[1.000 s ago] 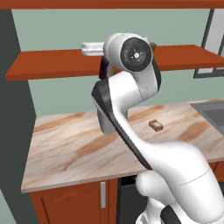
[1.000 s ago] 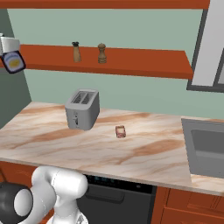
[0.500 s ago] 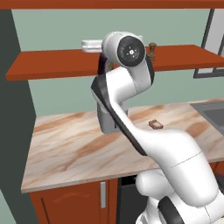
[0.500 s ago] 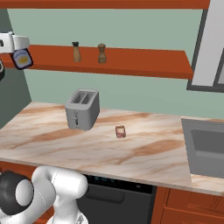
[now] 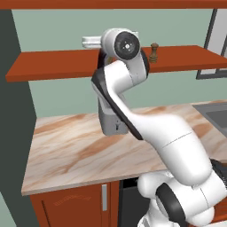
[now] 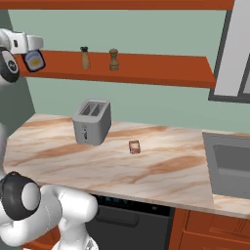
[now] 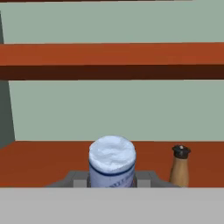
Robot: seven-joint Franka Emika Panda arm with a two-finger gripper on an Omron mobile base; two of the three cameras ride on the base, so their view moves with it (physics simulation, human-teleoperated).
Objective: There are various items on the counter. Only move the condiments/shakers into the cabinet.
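The main risk at this stage is a tip-over on release: the dark sauce bottle with yellow label and bluish cap (image 6: 34, 60) appears to hang at shelf height near the left end of the long red-brown wooden open wall shelf (image 6: 156, 73), and if it is let go before its base sits flat on the board, it could topple and roll off the front edge toward the beige-and-brown marbled stone counter (image 6: 161, 168). A second risk is collision with stock already in place. The light-wood shaker with black top (image 6: 85, 57) stands on the shelf to the right of the bottle, with the brown turned-wood mill (image 6: 114, 59) just beyond it, so any sideways drift toward them could knock the shaker over. In the hand view the shaker (image 7: 180, 166) stands upright, close beside the bottle but apart from it. The two-finger gripper (image 6: 30, 49) is closed on the bottle, with the pale cap (image 7: 112, 157) rising between the fingers; how wide the fingers stand cannot be read exactly. The grey two-slot toaster (image 6: 92, 122) and the small orange-brown block (image 6: 134, 147) sit on the counter, which is correct, as neither belongs in the shelf.
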